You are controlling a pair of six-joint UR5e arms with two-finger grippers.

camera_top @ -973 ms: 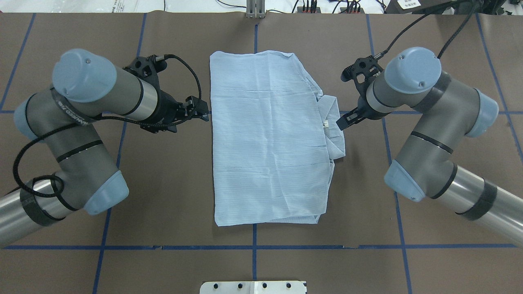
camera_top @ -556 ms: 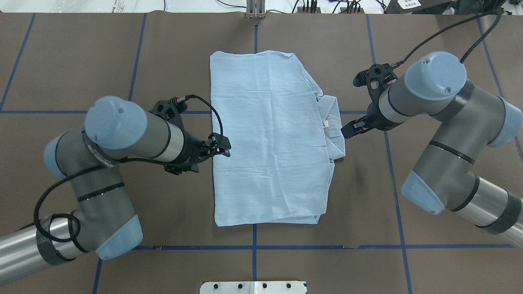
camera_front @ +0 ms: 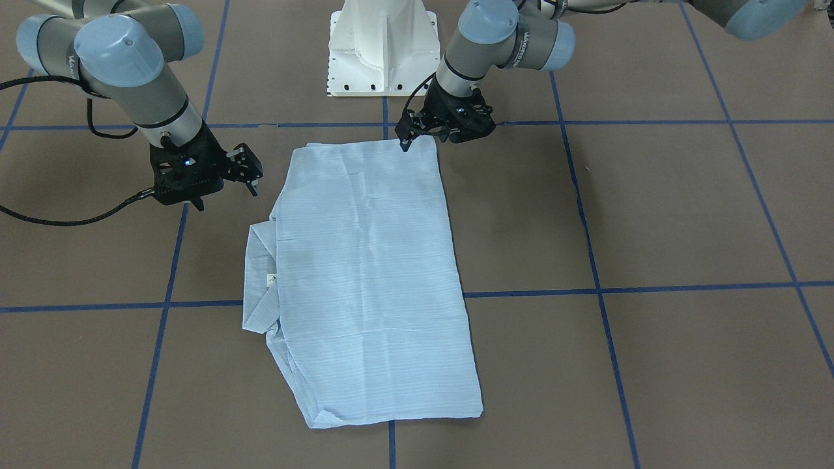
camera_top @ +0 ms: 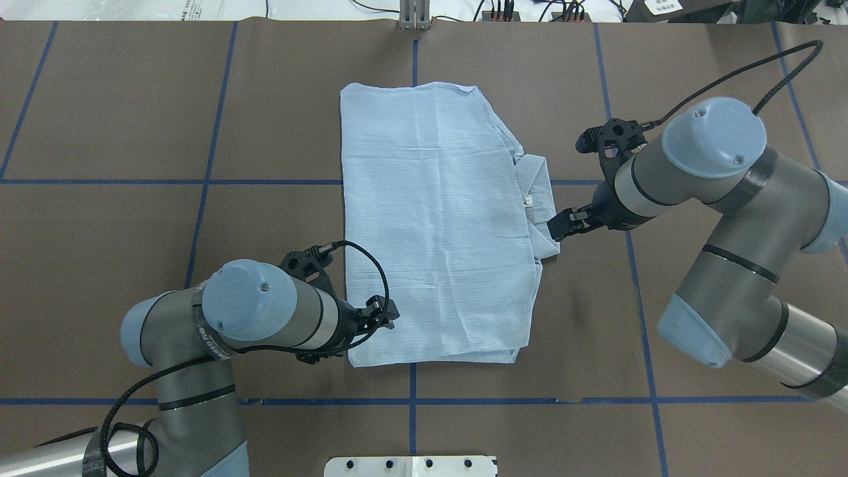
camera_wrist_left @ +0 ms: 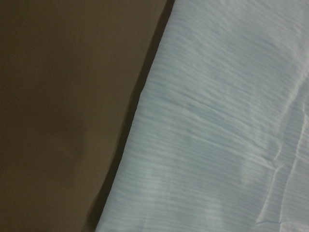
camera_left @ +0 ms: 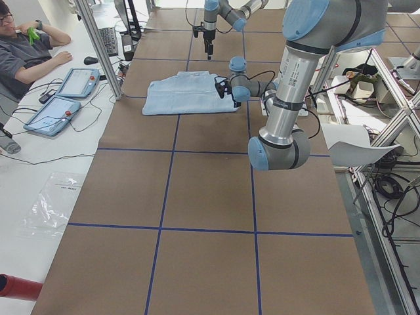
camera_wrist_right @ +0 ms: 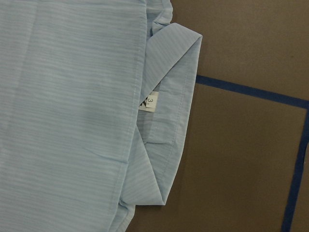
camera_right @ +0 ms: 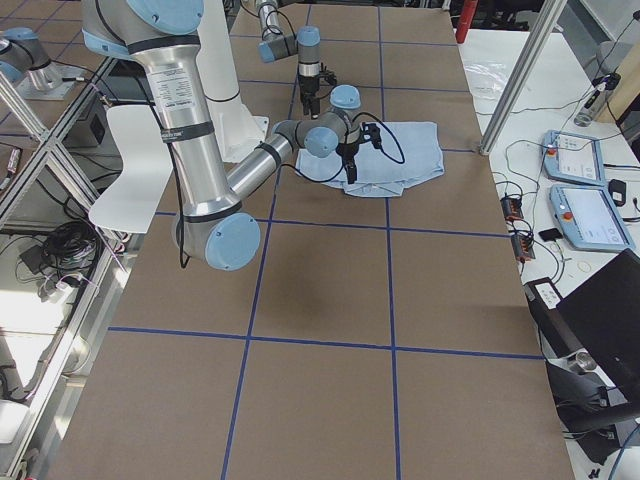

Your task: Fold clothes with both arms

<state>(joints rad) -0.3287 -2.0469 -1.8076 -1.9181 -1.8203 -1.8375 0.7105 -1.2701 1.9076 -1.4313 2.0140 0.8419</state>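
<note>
The clothes (camera_top: 434, 225) are one light-blue striped shirt, lying flat as a folded rectangle in the middle of the table (camera_top: 695, 73). Its collar (camera_top: 540, 199) with the white label sticks out on the right side. My left gripper (camera_top: 387, 317) hovers at the shirt's near left corner and looks open with nothing in it. My right gripper (camera_top: 558, 228) sits just off the collar's edge and also looks open and empty. The front-facing view shows the shirt (camera_front: 365, 280), the left gripper (camera_front: 409, 137) at its corner and the right gripper (camera_front: 244, 179) beside the collar side. Both wrist views show only cloth and table, no fingers.
The white pedestal base (camera_top: 411, 466) stands at the near edge of the table. Blue tape lines (camera_top: 411, 384) cross the brown surface. A person (camera_left: 26, 46) sits at a side table with tablets beyond the far edge.
My left arm has swung along the shirt's left edge from its far half to the near left corner. My right gripper has slid a little nearer along the collar. The shirt has not moved.
</note>
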